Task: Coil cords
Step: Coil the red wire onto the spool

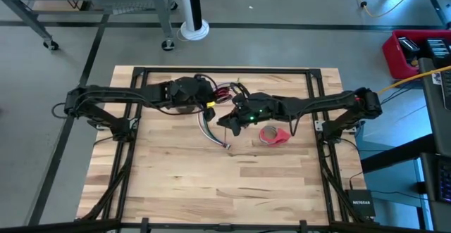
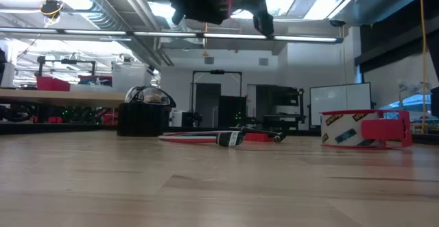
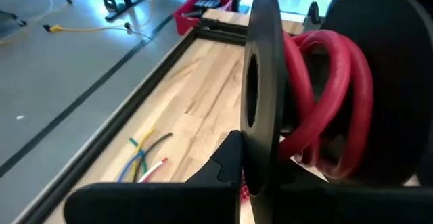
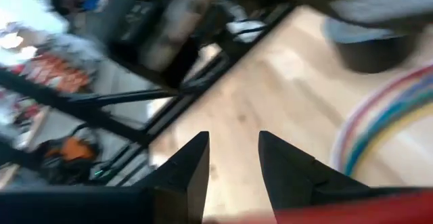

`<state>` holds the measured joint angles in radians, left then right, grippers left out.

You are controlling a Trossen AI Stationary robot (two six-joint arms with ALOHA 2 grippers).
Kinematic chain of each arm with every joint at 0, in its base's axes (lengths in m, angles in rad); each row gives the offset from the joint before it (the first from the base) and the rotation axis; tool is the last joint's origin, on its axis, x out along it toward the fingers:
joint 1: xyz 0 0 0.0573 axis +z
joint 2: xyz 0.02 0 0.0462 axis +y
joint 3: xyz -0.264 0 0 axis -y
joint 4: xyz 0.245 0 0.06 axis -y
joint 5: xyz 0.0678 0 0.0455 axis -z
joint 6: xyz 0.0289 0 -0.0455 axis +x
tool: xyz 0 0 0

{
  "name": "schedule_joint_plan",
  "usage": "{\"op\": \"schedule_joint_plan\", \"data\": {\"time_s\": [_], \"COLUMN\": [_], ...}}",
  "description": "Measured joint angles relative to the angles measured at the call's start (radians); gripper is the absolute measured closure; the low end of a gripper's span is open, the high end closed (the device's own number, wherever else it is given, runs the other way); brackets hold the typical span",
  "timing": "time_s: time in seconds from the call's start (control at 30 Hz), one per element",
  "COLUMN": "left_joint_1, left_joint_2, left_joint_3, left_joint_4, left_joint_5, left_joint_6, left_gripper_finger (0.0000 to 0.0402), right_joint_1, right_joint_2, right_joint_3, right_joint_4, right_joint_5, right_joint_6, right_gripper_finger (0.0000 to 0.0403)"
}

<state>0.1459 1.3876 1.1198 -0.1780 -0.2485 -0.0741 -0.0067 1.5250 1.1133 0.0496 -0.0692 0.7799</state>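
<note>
Your left arm reaches in from the left, its gripper (image 1: 209, 105) shut at table centre. Your right arm reaches from the right, its gripper (image 1: 230, 125) open, raised above the table.

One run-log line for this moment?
left claw: shut on red cord coil | right claw: open, empty, above table | striped wire bundle: on wooden table | red tape roll: untouched

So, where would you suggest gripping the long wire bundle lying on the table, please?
I'd take the wire bundle on its curved middle stretch, coming straight down with the fingers across it. It lies flat on the table, so a sideways approach probably finds nothing to get under. The right gripper, open and empty, hovers close by.
</note>
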Motion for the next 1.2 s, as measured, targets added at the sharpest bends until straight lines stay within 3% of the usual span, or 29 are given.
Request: {"op": "schedule_joint_plan", "data": {"time_s": [0.17,0.43,0.67,1.2], "left_joint_1": [0.000,0.000,0.000,0.000], "left_joint_2": [-0.042,-0.045,-0.056,-0.068], "left_joint_3": [0.001,0.001,0.001,0.001], "left_joint_4": [-0.037,-0.099,-0.140,-0.132], "left_joint_5": [-0.012,-0.011,-0.025,-0.037], "left_joint_6": [0.000,-0.004,0.003,-0.004], "left_gripper_finger": [0.0401,0.0401,0.0401,0.0401], "right_joint_1": [0.000,0.000,0.000,0.000], "right_joint_2": [-0.031,-0.073,-0.078,-0.078], "right_joint_3": [0.000,0.000,0.000,0.000], "right_joint_4": [-0.081,-0.107,-0.272,-0.329], "right_joint_5": [0.109,0.155,0.235,0.244], "right_joint_6": [0.000,-0.025,0.000,0.024], "right_gripper_finger": [0.0271,0.0271,0.0272,0.0272]}}
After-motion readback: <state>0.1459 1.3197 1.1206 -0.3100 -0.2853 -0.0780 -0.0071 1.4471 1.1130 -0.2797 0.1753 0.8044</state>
